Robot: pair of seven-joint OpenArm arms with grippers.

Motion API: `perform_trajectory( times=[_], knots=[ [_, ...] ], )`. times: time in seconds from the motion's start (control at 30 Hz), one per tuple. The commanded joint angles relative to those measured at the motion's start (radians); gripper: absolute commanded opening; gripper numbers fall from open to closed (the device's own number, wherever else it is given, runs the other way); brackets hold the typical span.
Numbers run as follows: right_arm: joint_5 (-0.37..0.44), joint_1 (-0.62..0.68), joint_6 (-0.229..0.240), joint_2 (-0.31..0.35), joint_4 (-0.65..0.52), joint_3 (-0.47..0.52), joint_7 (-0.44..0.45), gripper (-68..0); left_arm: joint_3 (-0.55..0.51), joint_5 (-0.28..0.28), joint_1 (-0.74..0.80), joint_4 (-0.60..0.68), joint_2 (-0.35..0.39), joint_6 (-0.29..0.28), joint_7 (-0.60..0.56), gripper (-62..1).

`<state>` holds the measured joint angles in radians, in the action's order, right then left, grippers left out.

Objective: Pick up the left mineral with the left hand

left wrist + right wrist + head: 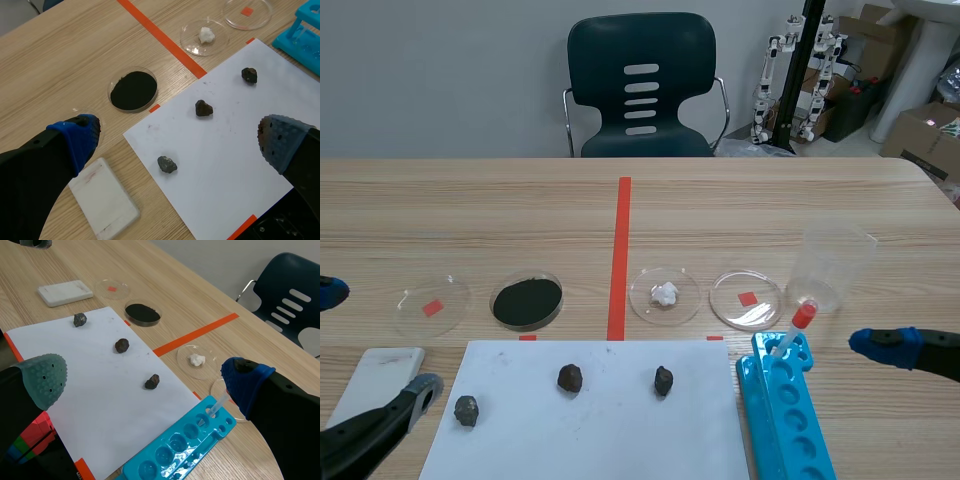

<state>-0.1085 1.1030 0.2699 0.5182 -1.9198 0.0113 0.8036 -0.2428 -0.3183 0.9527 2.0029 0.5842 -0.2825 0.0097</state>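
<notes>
Nearby, around left mineral: white block, middle mineral, black-powder dish.

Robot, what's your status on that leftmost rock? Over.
Right end effector open, empty. Left end effector open, empty; left rock just ahead, untouched on the paper. Nothing blocking it.

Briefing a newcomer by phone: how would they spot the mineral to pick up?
On the table lies a white paper sheet with three dark stones in a row. The left mineral is the greyish one at the sheet's left edge, beside the white tile.
</notes>
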Motion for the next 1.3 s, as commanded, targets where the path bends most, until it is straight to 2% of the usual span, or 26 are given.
perform_trajectory(
  times=[0.0, 0.73, 0.8, 1.0, 1.27],
  knots=[
    [0.01, -0.003, 0.0, 0.003, -0.014, 0.005, 0.011, -2.2, -0.003, -0.01, -0.003, 0.014, -0.01, -0.001, -0.011, 1.4],
    [0.01, -0.003, 0.0, 0.003, -0.014, 0.005, 0.011, -2.2, -0.003, -0.01, -0.006, 0.014, -0.01, -0.001, -0.003, 1.4],
    [0.01, -0.003, 0.0, 0.003, -0.014, 0.005, 0.011, -2.2, -0.002, -0.011, -0.012, 0.014, -0.01, -0.001, 0.022, 1.4],
    [0.01, -0.003, 0.0, 0.003, -0.014, 0.005, 0.011, -2.2, 0.012, -0.064, -0.057, 0.012, -0.01, -0.001, 0.21, 1.4],
    [0.01, -0.003, 0.0, 0.003, -0.014, 0.005, 0.011, -2.3, 0.102, -0.064, -0.133, 0.003, -0.011, 0.007, 0.386, 1.4]
  ],
)
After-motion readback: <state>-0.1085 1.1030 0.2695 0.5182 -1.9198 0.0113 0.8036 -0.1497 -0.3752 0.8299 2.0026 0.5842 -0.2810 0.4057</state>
